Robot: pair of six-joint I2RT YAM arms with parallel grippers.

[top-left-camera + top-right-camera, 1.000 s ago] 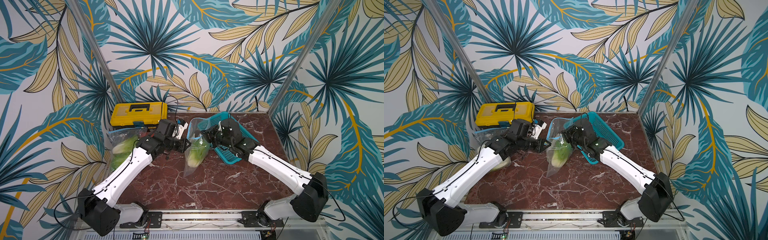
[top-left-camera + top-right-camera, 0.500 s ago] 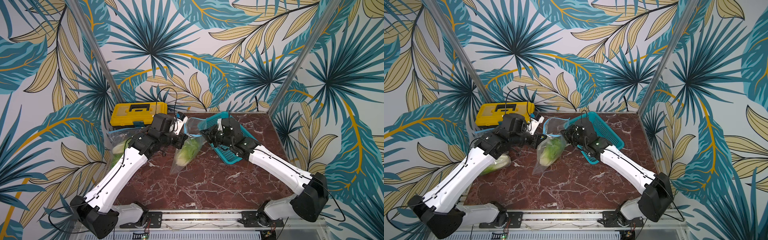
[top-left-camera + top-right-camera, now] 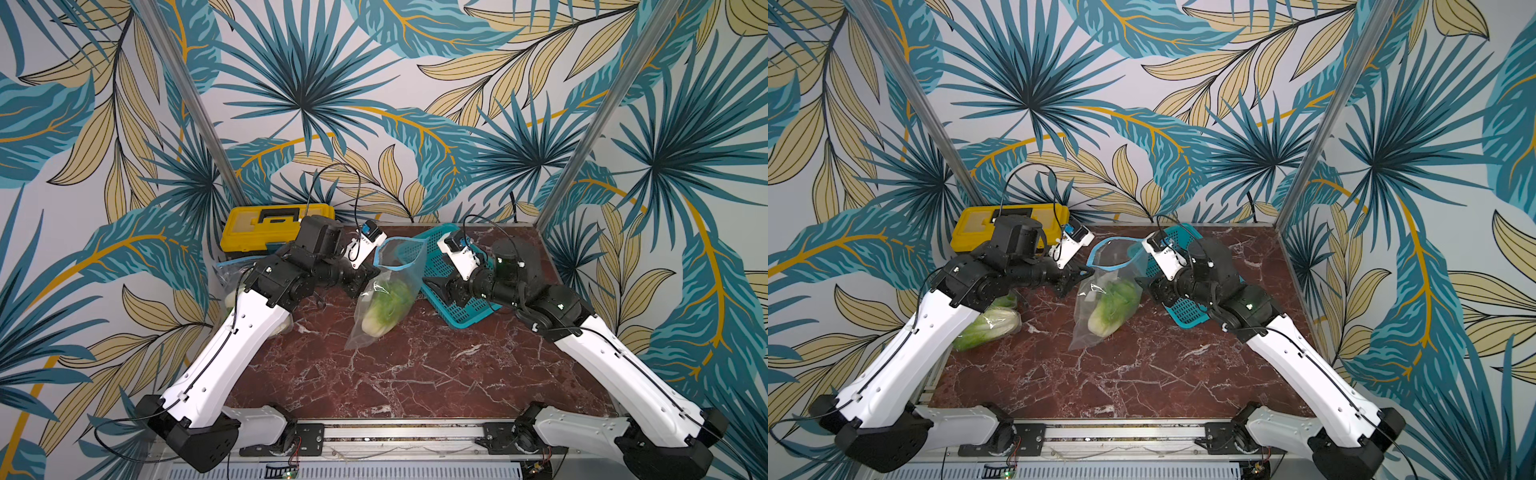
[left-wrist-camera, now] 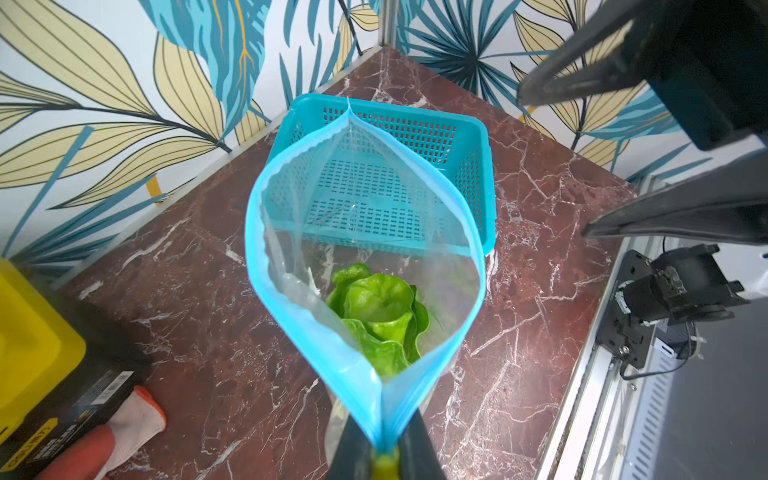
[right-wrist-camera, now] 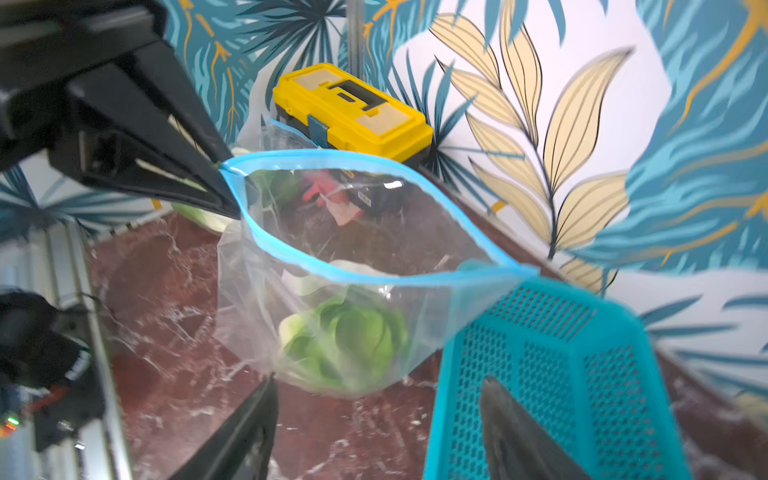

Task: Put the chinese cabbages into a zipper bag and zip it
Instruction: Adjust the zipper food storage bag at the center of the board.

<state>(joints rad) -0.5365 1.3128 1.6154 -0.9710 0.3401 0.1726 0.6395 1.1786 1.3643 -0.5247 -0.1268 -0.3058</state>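
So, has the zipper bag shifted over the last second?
Yes. The zipper bag, pinched at its rim by the left gripper, has slid its lower end away from the teal basket, toward the yellow toolbox side.

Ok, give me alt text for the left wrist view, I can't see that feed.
An open bag with a blue zip rim, a cabbage inside, is held by one corner in the shut jaws of the left gripper. Beyond it sits a teal basket; the right gripper is clear of the bag, jaws open. A yellow toolbox and a glove lie aside.
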